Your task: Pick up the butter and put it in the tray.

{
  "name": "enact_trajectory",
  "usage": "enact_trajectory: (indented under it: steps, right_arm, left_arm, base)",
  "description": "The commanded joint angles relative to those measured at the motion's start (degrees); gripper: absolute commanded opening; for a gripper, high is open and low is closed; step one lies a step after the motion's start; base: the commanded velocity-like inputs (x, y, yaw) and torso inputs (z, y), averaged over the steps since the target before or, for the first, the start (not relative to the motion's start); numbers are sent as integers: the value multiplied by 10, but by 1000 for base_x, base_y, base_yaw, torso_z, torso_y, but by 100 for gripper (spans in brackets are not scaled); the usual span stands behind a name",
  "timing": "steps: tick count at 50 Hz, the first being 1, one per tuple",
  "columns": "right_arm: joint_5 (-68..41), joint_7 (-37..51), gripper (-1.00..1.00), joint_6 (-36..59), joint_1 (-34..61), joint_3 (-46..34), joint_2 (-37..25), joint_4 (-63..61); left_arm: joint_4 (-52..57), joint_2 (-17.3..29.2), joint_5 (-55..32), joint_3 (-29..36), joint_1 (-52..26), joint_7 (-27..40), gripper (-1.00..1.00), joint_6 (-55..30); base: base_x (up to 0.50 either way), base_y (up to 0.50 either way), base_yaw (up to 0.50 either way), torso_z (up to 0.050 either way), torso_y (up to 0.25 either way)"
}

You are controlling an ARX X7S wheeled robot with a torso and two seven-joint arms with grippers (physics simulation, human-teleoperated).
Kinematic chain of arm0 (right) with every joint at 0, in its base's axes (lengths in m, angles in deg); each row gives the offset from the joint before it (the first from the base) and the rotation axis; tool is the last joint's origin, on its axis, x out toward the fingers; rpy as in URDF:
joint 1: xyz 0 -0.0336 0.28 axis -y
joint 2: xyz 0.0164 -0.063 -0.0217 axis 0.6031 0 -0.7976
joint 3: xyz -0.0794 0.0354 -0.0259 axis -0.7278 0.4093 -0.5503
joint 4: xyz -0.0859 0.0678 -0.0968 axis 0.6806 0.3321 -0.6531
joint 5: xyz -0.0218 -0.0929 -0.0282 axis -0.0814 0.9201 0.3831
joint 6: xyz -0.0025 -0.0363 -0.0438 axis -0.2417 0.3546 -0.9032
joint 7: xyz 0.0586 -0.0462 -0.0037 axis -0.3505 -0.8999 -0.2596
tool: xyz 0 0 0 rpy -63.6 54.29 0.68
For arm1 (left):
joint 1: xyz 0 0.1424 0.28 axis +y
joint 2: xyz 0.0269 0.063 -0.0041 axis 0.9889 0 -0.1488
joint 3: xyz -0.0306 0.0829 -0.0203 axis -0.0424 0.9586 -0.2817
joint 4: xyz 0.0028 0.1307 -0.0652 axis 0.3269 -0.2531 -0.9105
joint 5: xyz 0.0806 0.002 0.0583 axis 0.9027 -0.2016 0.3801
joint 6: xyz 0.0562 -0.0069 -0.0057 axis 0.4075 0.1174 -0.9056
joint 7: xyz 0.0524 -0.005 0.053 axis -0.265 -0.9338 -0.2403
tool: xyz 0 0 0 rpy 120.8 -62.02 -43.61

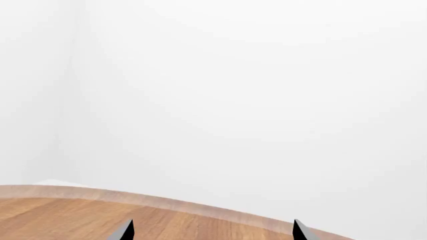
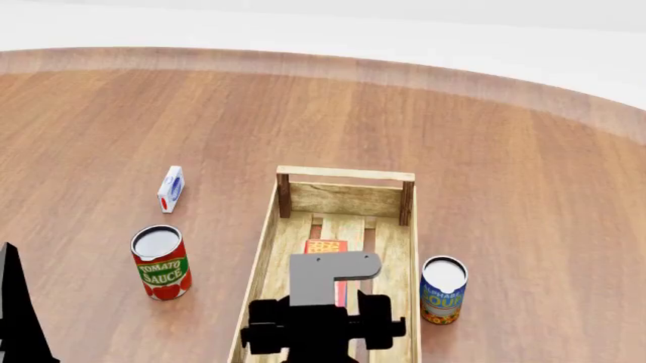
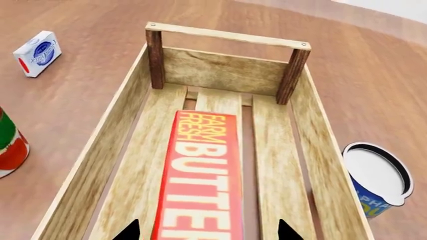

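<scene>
The butter (image 3: 200,175) is seen lying flat on the slats inside the tray (image 3: 220,67), lengthwise along its middle. The right gripper (image 3: 208,231) is held just above it, jaws spread wider than the carton. A tomato sauce can (image 2: 160,262) and a blue can (image 2: 442,290) are stood outside the tray on the surface (image 2: 504,151). The left gripper (image 1: 212,231) is spread wide, empty.

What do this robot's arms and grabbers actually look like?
In the head view, the right gripper is a chunky matte black block with knobbly side lugs, topped by a plain grey bracket. The left arm shows only as a black angular sliver. Each wrist view shows two pointed dark fingertips. No cables or markings are visible.
</scene>
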Motion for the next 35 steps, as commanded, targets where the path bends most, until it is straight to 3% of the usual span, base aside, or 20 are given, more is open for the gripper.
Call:
enact_trajectory:
  steps: [1, 8, 22, 30, 32, 35]
  right_arm:
    - [0, -4, 100, -3, 4, -2, 0, -3]
    - [8, 22, 100, -5, 10, -5, -12, -40]
    - [42, 174, 100, -23, 28, -13, -138, -326]
    - [103, 244, 100, -25, 37, -42, -178, -422]
    - [120, 206, 100, -53, 32, -43, -185, -428]
    - [161, 270, 100, -16, 52, -71, -199, -453]
  left_arm:
    - [1, 2, -1, 1, 0, 2, 100, 0]
    - [2, 3, -2, 1, 0, 3, 100, 0]
    - [3, 4, 0, 4, 3, 4, 100, 3]
    - [4, 6, -2, 4, 3, 5, 100, 3]
    - [3, 6, -1, 4, 3, 4, 100, 6]
    - [2, 6, 0, 5, 3, 3, 100, 6]
  base:
    - [0, 0, 0, 0, 0]
    - [0, 0, 0, 0, 0]
    - [0, 0, 0, 0, 0]
    - [0, 0, 0, 0, 0]
    - [0, 0, 0, 0, 0]
    - [0, 0, 0, 0, 0]
